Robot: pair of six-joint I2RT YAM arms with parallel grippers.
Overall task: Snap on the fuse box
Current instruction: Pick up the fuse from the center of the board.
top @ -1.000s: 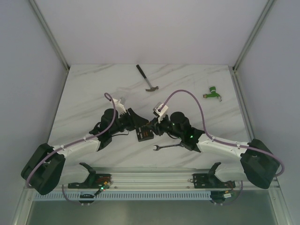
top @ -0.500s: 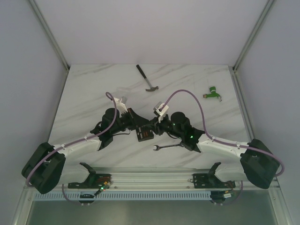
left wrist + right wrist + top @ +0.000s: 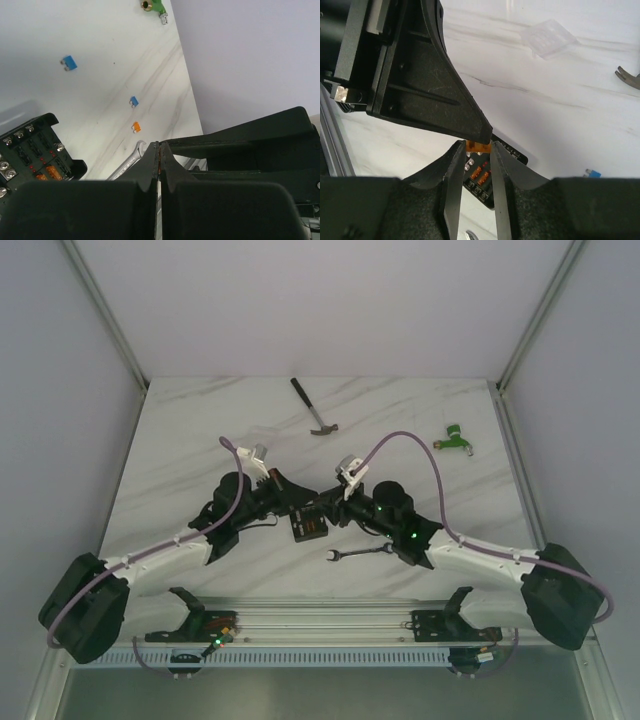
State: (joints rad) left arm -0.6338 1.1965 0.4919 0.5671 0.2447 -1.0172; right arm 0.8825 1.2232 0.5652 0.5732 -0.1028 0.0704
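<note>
The marble table [image 3: 200, 440] carries everything, with both arms reaching in to meet near its middle. The left gripper [image 3: 158, 150] is clenched tight, and nothing clear shows between its jaws. Its tip presses right up against the right gripper [image 3: 478, 150], which pinches an orange fuse [image 3: 480, 146] by its sides.

A hammer [image 3: 315, 410] lies well apart at the far side, and a wrench [image 3: 360, 552] sits just beside the arms on the near side. The fuse box [image 3: 308, 528] rests flat on the table directly under the two fingertips, open side up, with orange fuses seated in its slots.

I judge the box light, stiff and hard-shelled, so it is likely to skid on the smooth marble if pushed from one side. The best hold looks to be across its outer walls, kept clear of the screw terminals and the fuses. The fuse itself is tiny and slick, and easily twisted out of a pinch.

A clear cover [image 3: 549, 37] lies well off from the box and is probably the piece meant to snap on. A green fitting [image 3: 453, 438] sits far right. Loose fuses [image 3: 133, 101], blue and orange, are scattered near the wrench.

From above the grippers hide only the far edge of the box. The left wrist view cuts it off at the edge, and the right wrist view shows much of it between and beside the fingers. Whether the left jaws also nip the fuse I cannot tell.
</note>
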